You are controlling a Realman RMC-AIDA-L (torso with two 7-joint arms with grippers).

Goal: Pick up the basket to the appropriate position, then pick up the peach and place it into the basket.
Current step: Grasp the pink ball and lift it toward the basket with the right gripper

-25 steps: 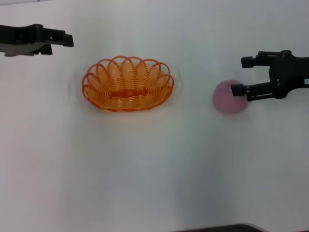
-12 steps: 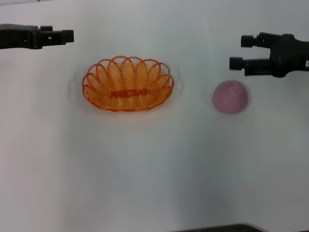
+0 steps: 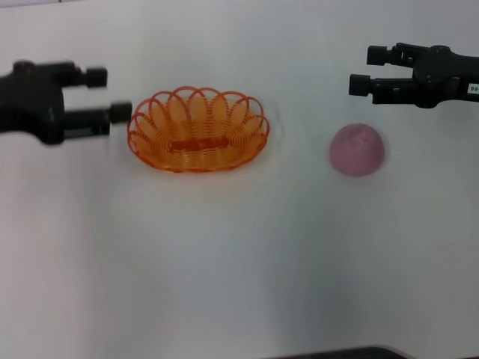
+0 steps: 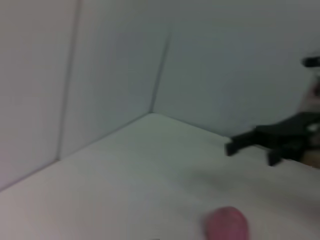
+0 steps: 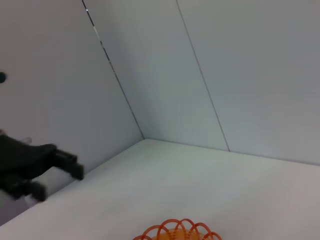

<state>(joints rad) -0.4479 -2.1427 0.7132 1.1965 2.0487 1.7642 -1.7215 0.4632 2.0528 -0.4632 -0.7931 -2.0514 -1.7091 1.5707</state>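
Note:
The orange wire basket (image 3: 198, 130) sits on the white table, left of centre in the head view; its rim also shows in the right wrist view (image 5: 176, 232). The pink peach (image 3: 357, 149) lies on the table to the right, apart from the basket, and shows in the left wrist view (image 4: 227, 225) too. My left gripper (image 3: 108, 94) is open and empty, its lower fingertip just beside the basket's left rim. My right gripper (image 3: 364, 69) is open and empty, raised behind the peach and clear of it.
The white table (image 3: 239, 262) runs wide in front of the basket and peach. White walls meet at a corner behind the table (image 4: 152, 110). A dark edge (image 3: 352, 353) shows at the bottom of the head view.
My left gripper has risen and moved toward the basket's left rim. My right gripper has lifted off the peach and moved back behind it. Basket and peach have not moved.

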